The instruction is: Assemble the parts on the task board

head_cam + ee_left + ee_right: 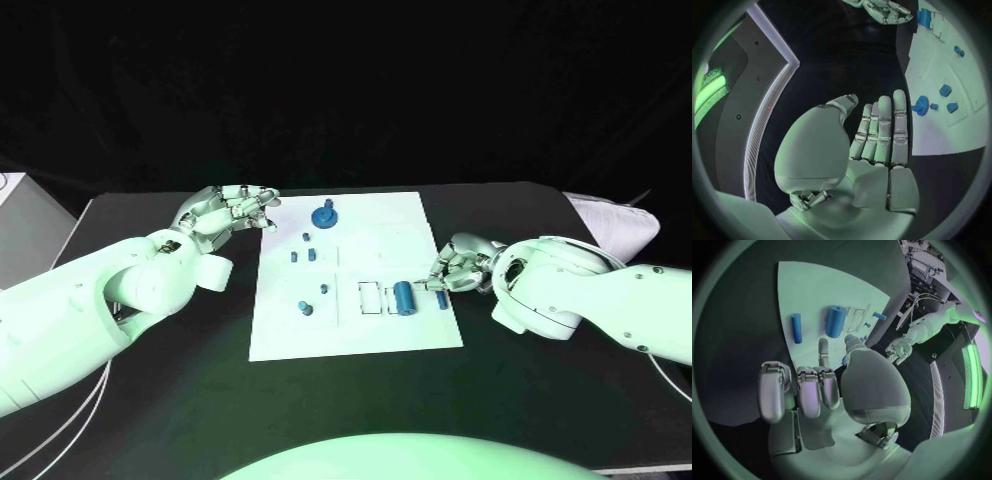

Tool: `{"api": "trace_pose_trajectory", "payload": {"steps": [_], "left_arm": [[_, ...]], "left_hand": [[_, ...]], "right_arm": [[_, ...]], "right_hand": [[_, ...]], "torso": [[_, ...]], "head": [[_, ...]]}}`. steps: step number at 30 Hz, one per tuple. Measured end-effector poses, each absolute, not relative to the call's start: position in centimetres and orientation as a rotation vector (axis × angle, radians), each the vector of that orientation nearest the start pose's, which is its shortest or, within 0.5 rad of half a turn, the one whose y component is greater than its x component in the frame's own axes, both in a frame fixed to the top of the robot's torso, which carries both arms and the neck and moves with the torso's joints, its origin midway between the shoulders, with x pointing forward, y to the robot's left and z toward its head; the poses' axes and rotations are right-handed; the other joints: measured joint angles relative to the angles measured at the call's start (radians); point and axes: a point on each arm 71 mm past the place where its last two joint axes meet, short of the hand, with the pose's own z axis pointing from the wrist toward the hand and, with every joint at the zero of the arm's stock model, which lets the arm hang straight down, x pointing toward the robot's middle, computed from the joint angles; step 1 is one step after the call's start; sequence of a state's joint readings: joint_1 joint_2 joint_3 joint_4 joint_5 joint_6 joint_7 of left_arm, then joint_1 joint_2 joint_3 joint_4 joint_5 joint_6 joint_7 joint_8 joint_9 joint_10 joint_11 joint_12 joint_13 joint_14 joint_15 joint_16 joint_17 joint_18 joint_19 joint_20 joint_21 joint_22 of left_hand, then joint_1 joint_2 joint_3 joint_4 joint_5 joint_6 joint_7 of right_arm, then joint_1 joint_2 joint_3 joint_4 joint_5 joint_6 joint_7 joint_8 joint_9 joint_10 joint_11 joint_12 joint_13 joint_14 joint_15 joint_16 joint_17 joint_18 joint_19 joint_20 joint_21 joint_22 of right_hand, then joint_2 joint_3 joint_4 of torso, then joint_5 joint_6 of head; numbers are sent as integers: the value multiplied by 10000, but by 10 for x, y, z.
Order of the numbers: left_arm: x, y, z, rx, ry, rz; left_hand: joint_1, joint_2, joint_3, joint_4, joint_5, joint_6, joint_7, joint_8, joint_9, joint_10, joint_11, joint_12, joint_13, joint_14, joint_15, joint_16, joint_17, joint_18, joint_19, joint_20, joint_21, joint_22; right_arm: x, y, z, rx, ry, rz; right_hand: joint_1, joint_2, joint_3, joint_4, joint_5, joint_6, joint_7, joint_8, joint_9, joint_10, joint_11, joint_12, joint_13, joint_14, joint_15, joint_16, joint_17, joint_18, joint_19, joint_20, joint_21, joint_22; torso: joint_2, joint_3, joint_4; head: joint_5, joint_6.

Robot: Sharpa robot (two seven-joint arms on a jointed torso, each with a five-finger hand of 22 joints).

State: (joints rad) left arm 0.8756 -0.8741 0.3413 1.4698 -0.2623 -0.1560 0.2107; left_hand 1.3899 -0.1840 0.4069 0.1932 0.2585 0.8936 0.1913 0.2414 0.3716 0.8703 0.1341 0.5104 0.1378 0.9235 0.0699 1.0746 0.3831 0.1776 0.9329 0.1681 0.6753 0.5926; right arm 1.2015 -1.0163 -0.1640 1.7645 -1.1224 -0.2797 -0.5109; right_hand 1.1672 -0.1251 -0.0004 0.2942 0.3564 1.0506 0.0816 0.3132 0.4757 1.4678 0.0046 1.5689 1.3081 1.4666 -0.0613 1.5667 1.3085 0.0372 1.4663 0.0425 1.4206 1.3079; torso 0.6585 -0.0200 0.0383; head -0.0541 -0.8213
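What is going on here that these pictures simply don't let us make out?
- Right hand: in the head view its curled fingers hide whether they touch the small blue cylinder at the task board edge.
- Small blue parts mid-board: too small in the head view to tell their shape.
- Task board in the left wrist view: its far side is cut off by the circle's rim.

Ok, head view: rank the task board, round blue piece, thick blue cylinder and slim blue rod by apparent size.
1. task board
2. round blue piece and thick blue cylinder: too alike to rank
3. slim blue rod, smallest
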Motion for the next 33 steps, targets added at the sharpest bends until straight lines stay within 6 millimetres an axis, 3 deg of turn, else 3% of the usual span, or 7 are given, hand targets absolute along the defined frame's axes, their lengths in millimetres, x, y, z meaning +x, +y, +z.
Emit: {"api": "trace_pose_trajectory", "payload": {"steps": [6,22,27,32,33], "left_arm": [[483,248,-212,-11343,15081,-15215],[482,249,-211,-11365,15101,-15208],[481,250,-211,-11373,15109,-15189],[481,251,-211,-11382,15111,-15170],[481,251,-211,-11383,15111,-15168]], "left_hand": [[0,0,0,0,0,0,0,0,0,0,0,0,0,0,0,0,0,0,0,0,0,0],[0,0,-28,28,0,0,0,0,-2,1,0,38,1,0,0,0,0,-1,0,0,1,-12],[0,0,-28,28,0,0,0,0,-1,0,0,38,-8,0,0,0,0,0,0,0,1,-12],[0,0,-28,28,0,0,0,0,-1,1,0,38,-8,0,0,0,0,0,0,0,1,-11],[0,0,-28,28,0,0,0,0,-2,0,0,38,-8,0,0,0,0,-1,0,0,1,-11]], "right_arm": [[418,-227,-238,3468,20993,4365],[422,-209,-259,3413,21409,4178],[424,-207,-261,3292,21553,4094],[424,-205,-265,3109,21673,3995],[424,-204,-265,3069,21678,3992]], "right_hand": [[-265,54,-496,19,-200,-37,-36,77,135,0,0,0,-1,0,0,0,-1,0,-1,1,86,-1],[-341,27,-904,26,-493,-174,30,77,232,-1,0,0,-3,-1,1,-1,-3,1,-2,3,86,-3],[-565,40,-1141,35,-997,-209,-4,155,326,-1,1,0,-4,0,1,-1,-4,1,-2,4,86,-4],[-556,49,-1141,34,-1000,-209,-5,225,409,-1,1,0,-4,0,1,-1,-5,1,-2,4,86,-4],[-445,149,-1140,33,-888,-208,-5,235,431,-1,1,0,-5,0,1,-1,-5,1,-2,4,86,-4]], "torso": [[18,0,12],[25,-5,23],[18,-4,12],[13,-3,5],[12,-2,5]], "head": [[-42,-24],[-5,-151],[2,-187],[11,-209],[13,-215]]}}
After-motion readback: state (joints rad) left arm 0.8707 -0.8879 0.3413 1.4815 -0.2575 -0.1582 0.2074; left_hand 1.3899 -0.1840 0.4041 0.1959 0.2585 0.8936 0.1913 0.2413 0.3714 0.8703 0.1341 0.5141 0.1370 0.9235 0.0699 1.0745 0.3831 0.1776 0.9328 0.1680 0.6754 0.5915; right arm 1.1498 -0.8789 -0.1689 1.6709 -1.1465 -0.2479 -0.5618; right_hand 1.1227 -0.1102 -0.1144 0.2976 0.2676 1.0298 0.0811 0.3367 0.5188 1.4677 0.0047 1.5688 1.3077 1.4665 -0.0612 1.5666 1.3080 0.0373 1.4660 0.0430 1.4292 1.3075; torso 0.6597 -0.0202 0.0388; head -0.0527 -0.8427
